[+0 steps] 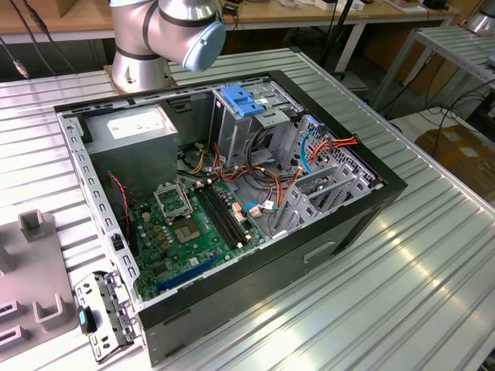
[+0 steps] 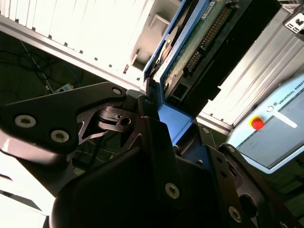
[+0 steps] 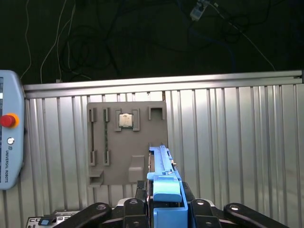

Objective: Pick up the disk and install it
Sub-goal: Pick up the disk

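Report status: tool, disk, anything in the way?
Tool shut on disk at its blue carrier end. Held off the table, grey fixture plate beyond it. Loose cables beside the case's drive cage.

The exterior view stands off the arm, high and at middle distance, slanting down over the open computer case [image 1: 232, 193] on the ribbed table [image 1: 402, 301], with the arm's base [image 1: 143, 66] at the far side. The first wrist view looks straight down on the table from well above it, with the gripper [image 3: 166, 209] and disk [image 3: 164, 166] close before the lens. The second wrist view sits nearer still, tilted along them. Both wrist views share these two, the table and the teach pendant [image 3: 9, 137].
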You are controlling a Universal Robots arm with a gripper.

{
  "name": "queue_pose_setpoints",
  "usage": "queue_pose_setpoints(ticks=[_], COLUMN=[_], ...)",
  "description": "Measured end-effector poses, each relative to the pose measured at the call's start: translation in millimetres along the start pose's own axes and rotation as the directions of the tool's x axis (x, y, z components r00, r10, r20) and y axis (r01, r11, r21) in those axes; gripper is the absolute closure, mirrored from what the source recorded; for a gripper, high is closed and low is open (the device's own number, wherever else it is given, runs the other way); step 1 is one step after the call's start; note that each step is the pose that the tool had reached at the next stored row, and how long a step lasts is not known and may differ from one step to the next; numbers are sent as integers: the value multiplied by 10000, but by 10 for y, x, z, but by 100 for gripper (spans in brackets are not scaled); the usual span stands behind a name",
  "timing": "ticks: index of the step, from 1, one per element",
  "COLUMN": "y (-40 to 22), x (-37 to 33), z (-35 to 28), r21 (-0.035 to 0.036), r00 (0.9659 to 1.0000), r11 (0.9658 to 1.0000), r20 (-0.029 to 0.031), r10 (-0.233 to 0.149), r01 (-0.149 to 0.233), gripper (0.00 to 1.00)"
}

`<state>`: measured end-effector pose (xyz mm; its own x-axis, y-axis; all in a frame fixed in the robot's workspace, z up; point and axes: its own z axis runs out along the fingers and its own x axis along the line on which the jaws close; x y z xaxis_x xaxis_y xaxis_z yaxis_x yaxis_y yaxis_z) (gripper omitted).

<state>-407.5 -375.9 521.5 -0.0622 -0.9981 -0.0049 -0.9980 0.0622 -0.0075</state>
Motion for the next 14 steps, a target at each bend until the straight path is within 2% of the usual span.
queue_pose_setpoints(ticks=[14], y=[-198], x=[-8], z=[2], r21=[1], r00=[10000], r11=[10000], r20=[1], r10=[0], r01=[0], gripper=[63])
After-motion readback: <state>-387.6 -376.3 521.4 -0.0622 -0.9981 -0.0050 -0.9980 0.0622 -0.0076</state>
